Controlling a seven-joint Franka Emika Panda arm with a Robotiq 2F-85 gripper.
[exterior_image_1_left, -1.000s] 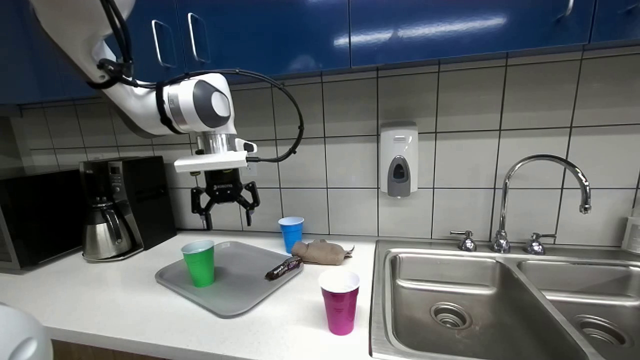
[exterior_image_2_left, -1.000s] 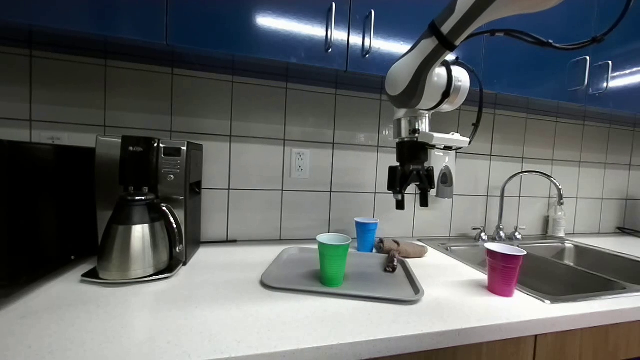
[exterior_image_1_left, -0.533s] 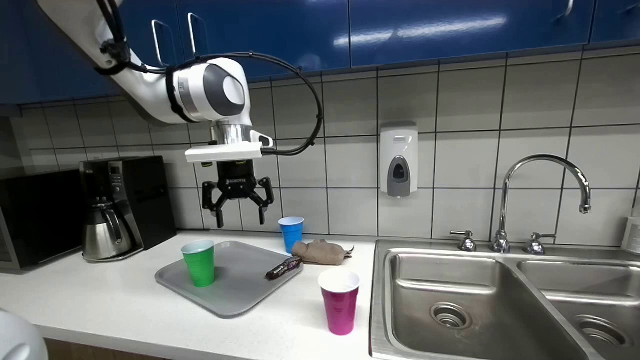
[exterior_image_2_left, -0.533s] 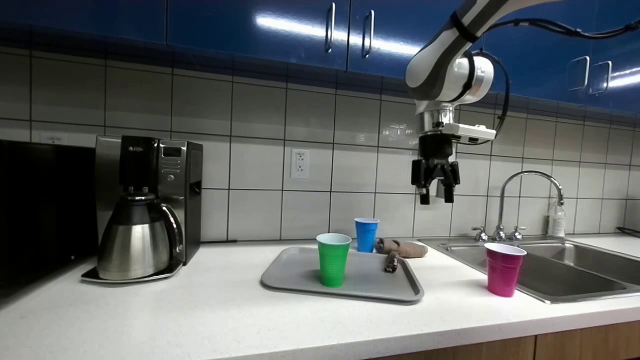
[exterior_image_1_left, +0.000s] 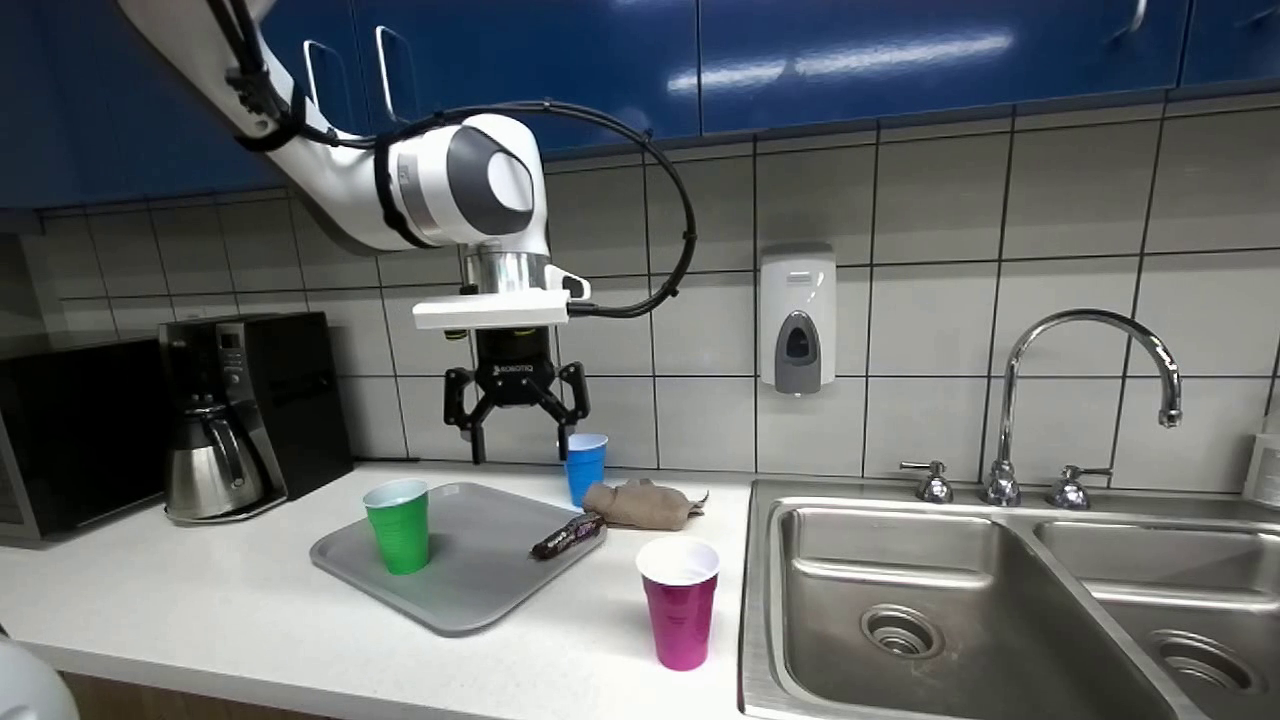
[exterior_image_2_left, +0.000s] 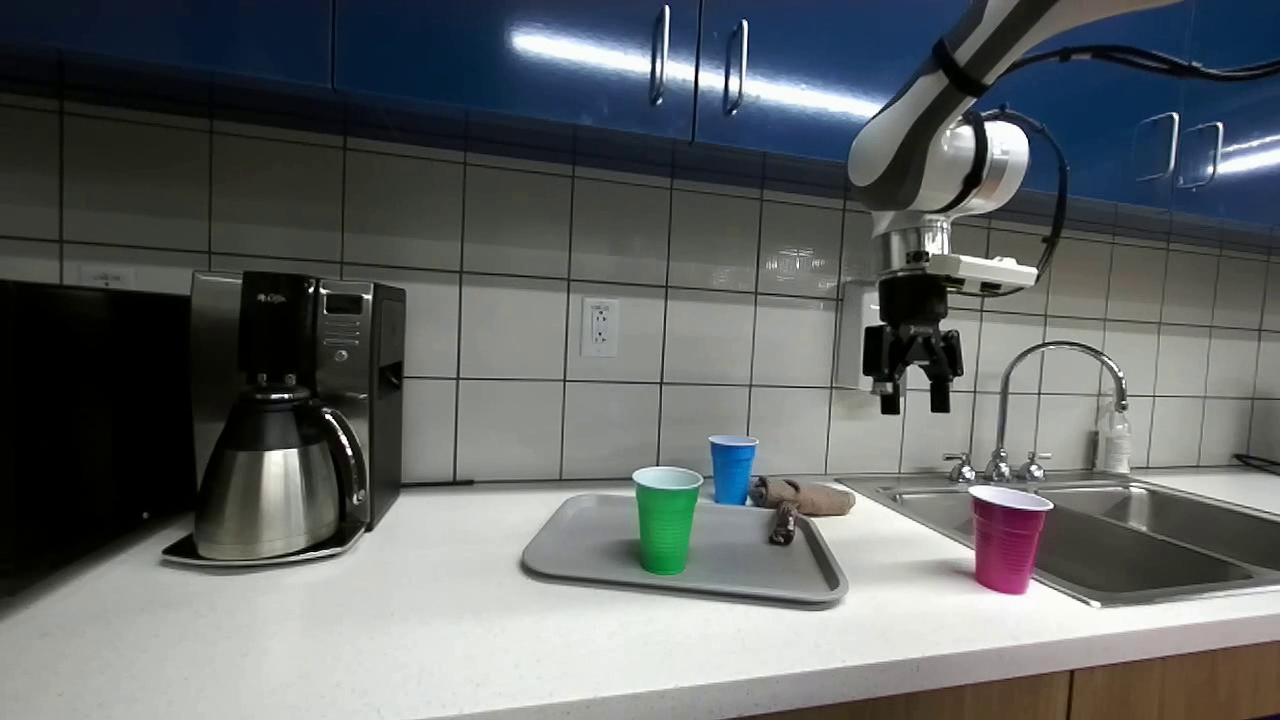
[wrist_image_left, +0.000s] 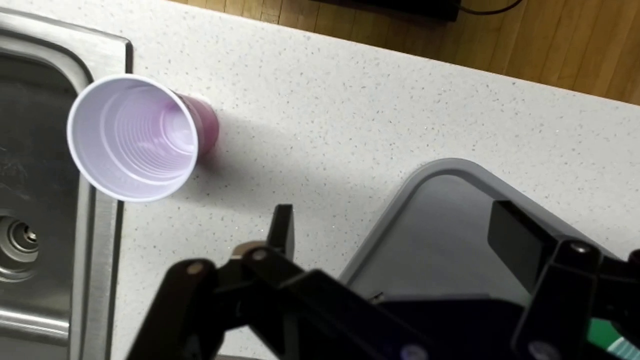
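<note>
Blue cupboards hang above a tiled wall, and below them we look along a white counter with a steel sink let into it. Over the counter we see the gripper pointing straight down, its jaws spread wide on plain air, well above all that stands beneath. From the wrist view we look past its fingers onto the sink-side edge of a grey tray, and onto a pink cup whose ribbed inside we see down to the base. That cup stands upright on the counter between tray and sink, just beside the sink's edge and toward the counter's front edge. On the tray, a green cup stands upright near the front edge, and a dark bar lies by the back corner on the sink side. Close to the tray's back edge, toward the wall, we find a blue cup, upright, with a brown bundle lying beside it; we cannot tell whether bundle and bar touch. Near the counter's back edge, on the tray's side away from the sink, we have a coffee maker with a steel jug. A tap rises at the sink's back edge.
</note>
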